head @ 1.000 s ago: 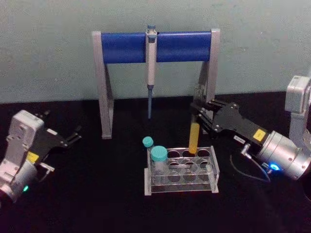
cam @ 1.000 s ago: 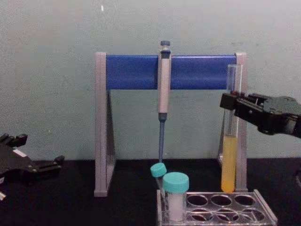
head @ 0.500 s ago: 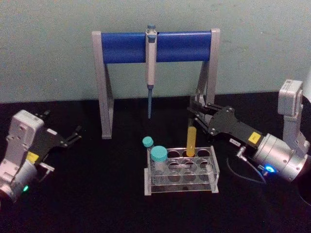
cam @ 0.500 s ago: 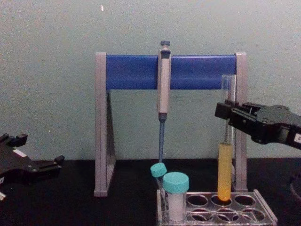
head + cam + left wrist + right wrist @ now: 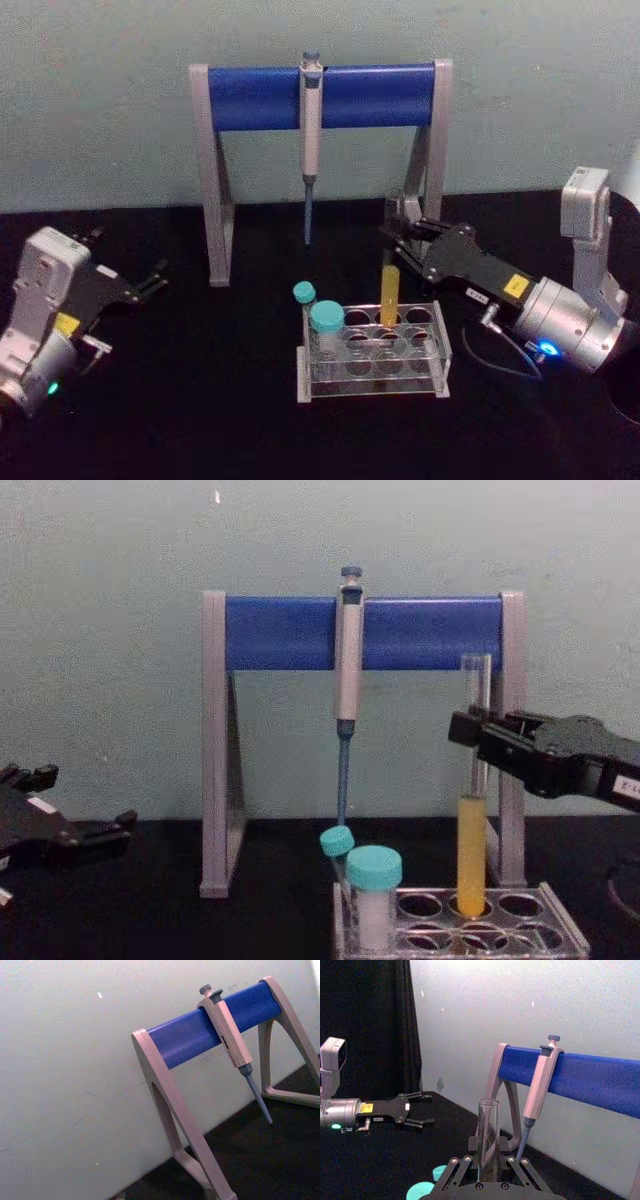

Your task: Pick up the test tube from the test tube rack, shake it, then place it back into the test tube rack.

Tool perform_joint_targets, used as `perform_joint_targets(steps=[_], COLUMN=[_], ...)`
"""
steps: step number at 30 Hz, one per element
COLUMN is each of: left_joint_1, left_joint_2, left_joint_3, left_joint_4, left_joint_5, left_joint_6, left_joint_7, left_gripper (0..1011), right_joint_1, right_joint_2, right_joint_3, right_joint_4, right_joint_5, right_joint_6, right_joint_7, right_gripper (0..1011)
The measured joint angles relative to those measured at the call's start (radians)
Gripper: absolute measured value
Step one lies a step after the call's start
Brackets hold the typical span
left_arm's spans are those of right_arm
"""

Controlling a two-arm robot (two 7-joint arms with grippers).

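chest view: test tube [image 5: 471, 852] upright, round end down in a far-row hole of test tube rack [image 5: 575, 941].
r. gripper [image 5: 468, 732] reaches in from the right, pinched on the clear glass above the yellow liq.; tube mouth stands above it. l. gripper [image 5: 152, 279] parked well off to the left over black table [image 5: 200, 400], fingers spread, holding nothing. behind rack: pipette [image 5: 347, 660] hanging on blue-bar stand [image 5: 285, 632] (teal-capped vial [image 5: 374, 905] sits at rack's left end).
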Motion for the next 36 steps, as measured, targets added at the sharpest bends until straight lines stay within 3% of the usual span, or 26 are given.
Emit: perform_joint_targets(steps=[36], left_joint_1=[0.000], left_joint_2=[0.000], left_joint_3=[0.000], left_joint_4=[0.000], left_joint_5=[0.000], left_joint_6=[0.000], left_joint_7=[0.000], left_gripper=[1001], right_joint_1=[0.038], right_joint_2=[-0.018], right_joint_3=[-0.040], right_joint_4=[0.088], right_joint_5=[-0.031], right_joint_6=[0.042], right_joint_7=[0.006], right_gripper=[228])
